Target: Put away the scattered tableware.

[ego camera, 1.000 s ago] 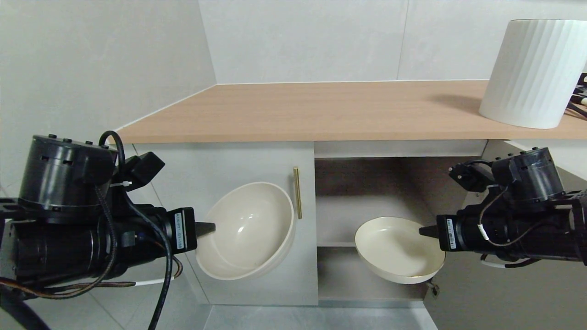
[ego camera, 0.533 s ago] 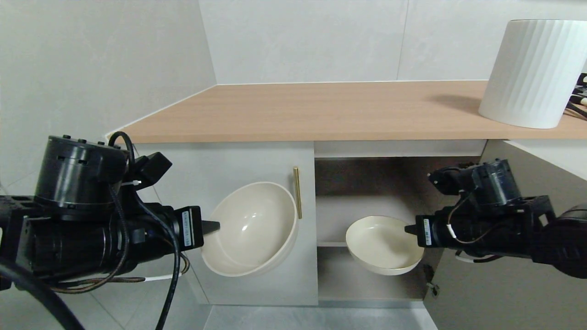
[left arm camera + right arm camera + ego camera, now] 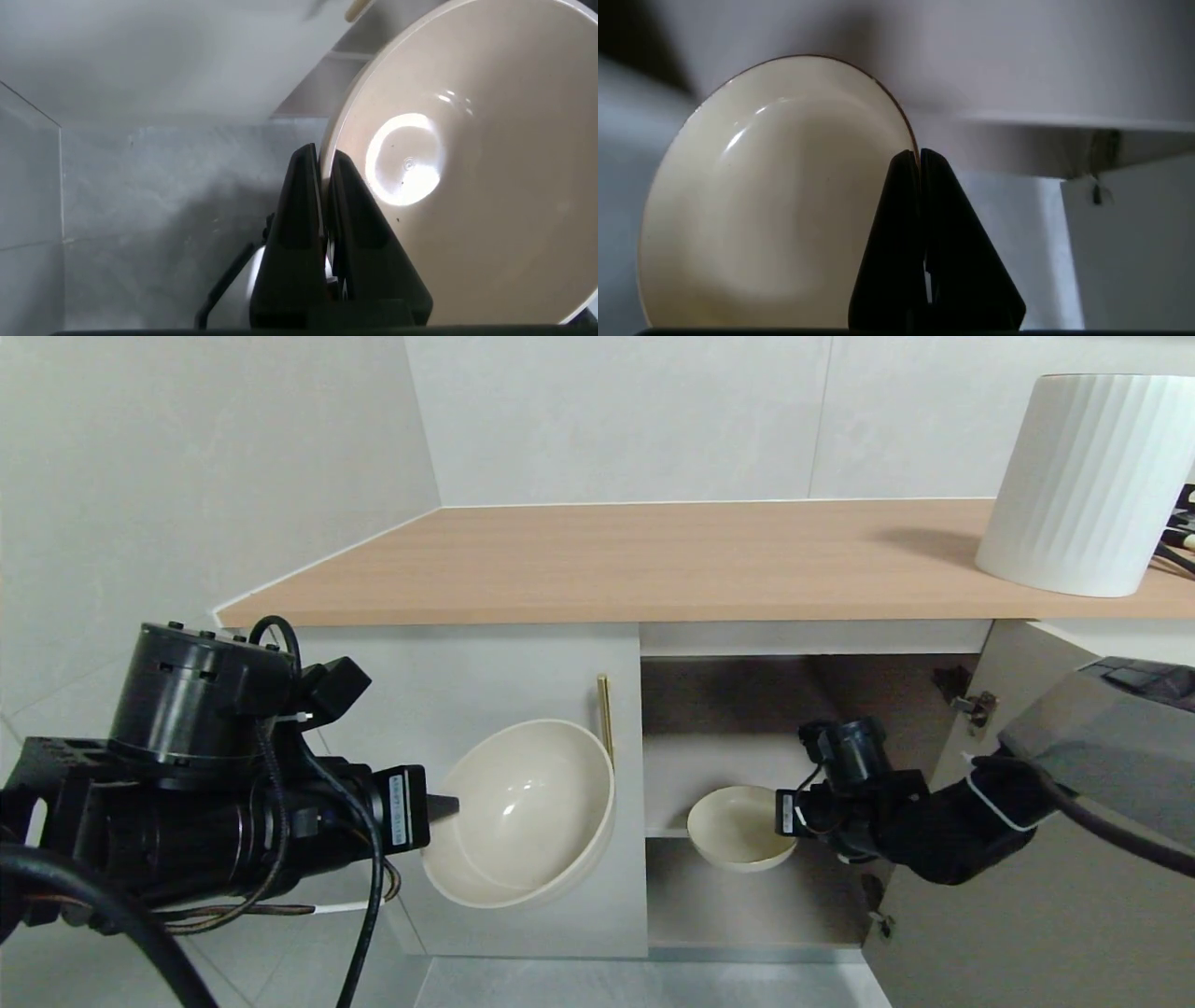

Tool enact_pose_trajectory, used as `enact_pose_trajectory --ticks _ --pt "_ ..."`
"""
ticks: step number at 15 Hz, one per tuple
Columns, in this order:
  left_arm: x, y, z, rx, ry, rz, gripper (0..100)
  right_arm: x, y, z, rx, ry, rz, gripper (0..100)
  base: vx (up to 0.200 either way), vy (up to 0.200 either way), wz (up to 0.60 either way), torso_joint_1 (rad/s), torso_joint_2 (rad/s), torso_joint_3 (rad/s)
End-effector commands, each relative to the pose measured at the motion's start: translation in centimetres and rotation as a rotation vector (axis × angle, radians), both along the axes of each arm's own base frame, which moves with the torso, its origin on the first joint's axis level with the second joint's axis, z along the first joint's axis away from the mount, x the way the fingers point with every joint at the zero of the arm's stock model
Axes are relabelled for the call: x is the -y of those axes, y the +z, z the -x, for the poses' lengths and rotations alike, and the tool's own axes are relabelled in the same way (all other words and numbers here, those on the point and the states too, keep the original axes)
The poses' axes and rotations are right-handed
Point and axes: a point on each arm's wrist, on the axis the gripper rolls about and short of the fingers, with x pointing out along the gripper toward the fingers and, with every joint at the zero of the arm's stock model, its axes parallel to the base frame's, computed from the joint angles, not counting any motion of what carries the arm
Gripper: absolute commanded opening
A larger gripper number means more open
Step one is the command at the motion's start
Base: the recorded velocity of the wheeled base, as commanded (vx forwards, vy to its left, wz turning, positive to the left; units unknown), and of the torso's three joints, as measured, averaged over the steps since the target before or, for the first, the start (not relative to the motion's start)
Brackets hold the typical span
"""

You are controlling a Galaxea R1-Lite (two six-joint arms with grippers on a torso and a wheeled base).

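The deep cream glazed bowl (image 3: 523, 812) you are stowing hangs below the long wood-grain countertop (image 3: 653, 560), the largest thing before you, which runs along the pale tiled wall. Under it stands the grey cabinet (image 3: 467, 681). Its left door is closed and its right door (image 3: 980, 933) is swung wide, so the right compartment lies open, with a shelf edge (image 3: 667, 833) across it. At the far right of the countertop stands a tall white ribbed container (image 3: 1083, 476), upright and well apart from both arms. The deep bowl is tilted steeply, its hollow facing you, just in front of the closed left door and clear of the floor. Your left gripper (image 3: 448, 803) pinches its rim, and the left wrist view shows one finger on each side of the edge (image 3: 323, 159). The smaller, shallow cream bowl (image 3: 733, 826) sits at the mouth of the open compartment, level with the shelf edge. You cannot tell whether it touches the shelf. Your right gripper (image 3: 782, 810) is clamped on its right rim, the two fingers closed flat against the edge in the right wrist view (image 3: 920, 159). A slim brass bar handle (image 3: 603, 705) stands upright on the closed door, just above the deep bowl's rim.
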Motion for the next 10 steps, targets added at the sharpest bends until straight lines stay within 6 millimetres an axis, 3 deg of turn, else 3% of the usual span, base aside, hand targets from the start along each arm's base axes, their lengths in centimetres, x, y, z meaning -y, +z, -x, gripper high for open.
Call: enact_pose_trajectory --ticks 1,10 --pt "0.2 -0.2 -0.1 -0.009 -0.005 -0.005 0 0.5 -3.7 -3.0 -0.019 -0.082 0.03 0 0.0 0.0 0.0 0.0 0.0 0.0" --pt "0.3 -0.4 -0.1 -0.015 -0.008 -0.007 0 1.7 -5.8 -7.8 0.074 -0.271 0.081 0 0.0 0.0 0.0 0.0 0.0 0.0"
